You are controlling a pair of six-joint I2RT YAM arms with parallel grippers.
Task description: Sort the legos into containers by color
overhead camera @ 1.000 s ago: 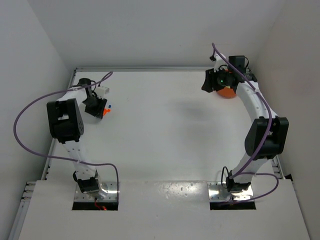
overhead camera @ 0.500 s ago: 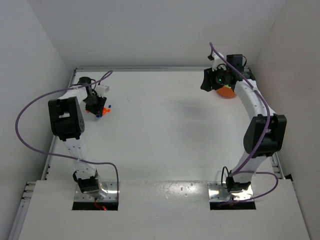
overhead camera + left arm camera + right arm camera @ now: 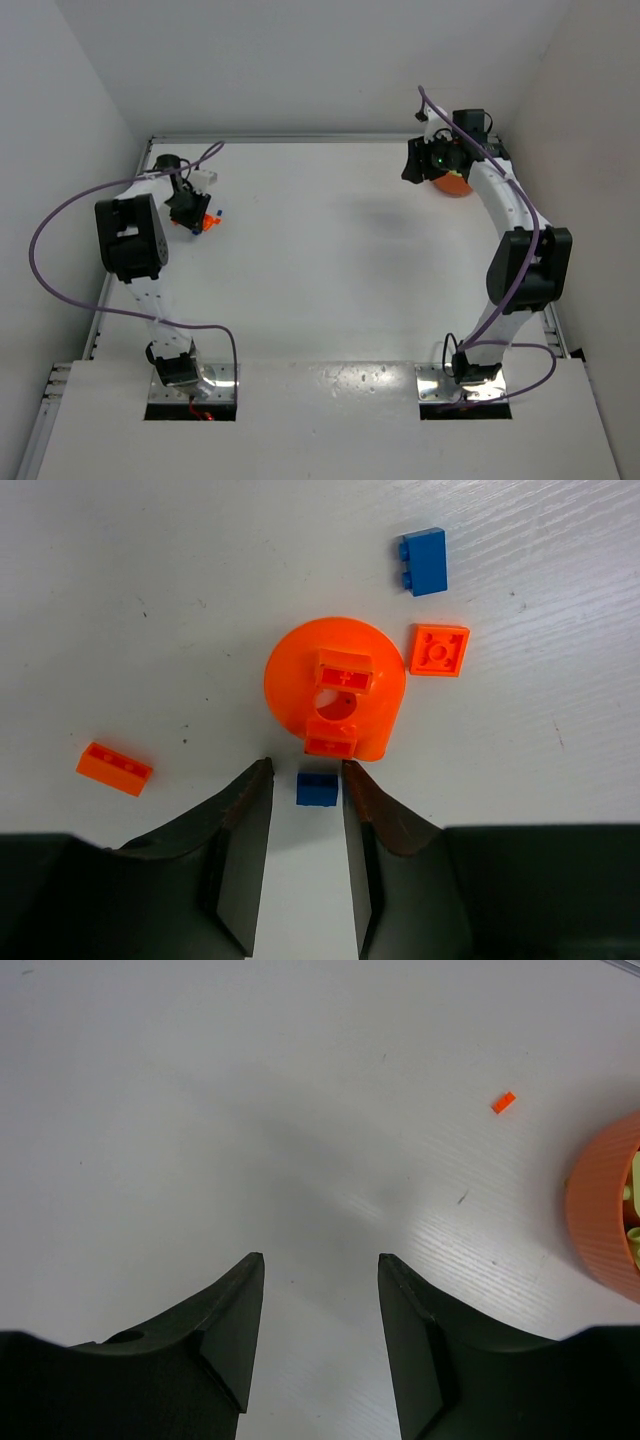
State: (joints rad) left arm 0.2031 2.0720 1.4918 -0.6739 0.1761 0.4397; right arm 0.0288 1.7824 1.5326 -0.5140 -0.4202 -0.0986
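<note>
In the left wrist view a small blue lego (image 3: 317, 789) lies on the table between the tips of my left gripper (image 3: 306, 775). The jaws are open, with a gap on the brick's left side. Just beyond it sits a round orange piece (image 3: 335, 700) with two orange-red bricks on top. Around it lie another blue lego (image 3: 425, 561), an orange square plate (image 3: 439, 649) and an orange brick (image 3: 114, 768). My right gripper (image 3: 320, 1265) is open and empty over bare table. The orange container (image 3: 610, 1210), holding yellow-green pieces, is at its right, also visible from above (image 3: 455, 185).
A tiny orange piece (image 3: 503, 1102) lies on the table ahead of the right gripper. From above, the left gripper (image 3: 190, 215) works at the far left near the side wall, beside the orange legos (image 3: 208, 222). Purple cables loop off both arms.
My left gripper's jaws have narrowed around the blue lego and the left arm has edged slightly toward the back. The right arm shifted a little, then held still.
</note>
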